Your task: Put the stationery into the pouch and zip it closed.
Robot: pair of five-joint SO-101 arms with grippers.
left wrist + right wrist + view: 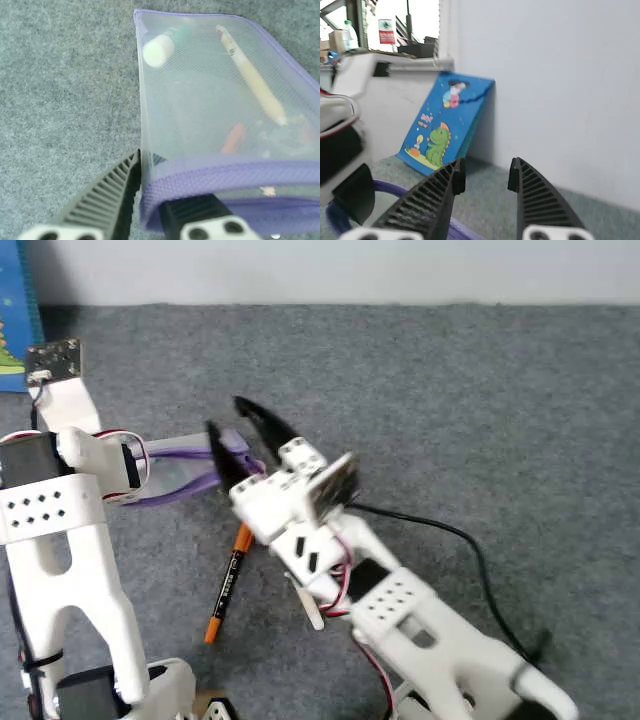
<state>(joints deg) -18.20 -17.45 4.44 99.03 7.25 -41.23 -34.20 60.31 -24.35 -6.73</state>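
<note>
The clear pouch (180,476) with its purple zip edge (225,172) is held up over the grey carpet. My left gripper (150,192) is shut on the pouch's corner at the zip end. Through the mesh I see a pencil (252,77), a white round-ended item (158,50) and something orange (232,139). My right gripper (228,418) stands open and empty over the pouch's mouth, fingers (525,185) tilted up toward the wall. An orange pen (228,585) lies on the carpet beside the right arm. A pale stick (308,606) pokes out from under that arm.
A blue gift bag (445,125) leans against the wall at the far left (12,335). A black cable (470,545) trails over the carpet to the right of the right arm. Open carpet stretches to the right and back.
</note>
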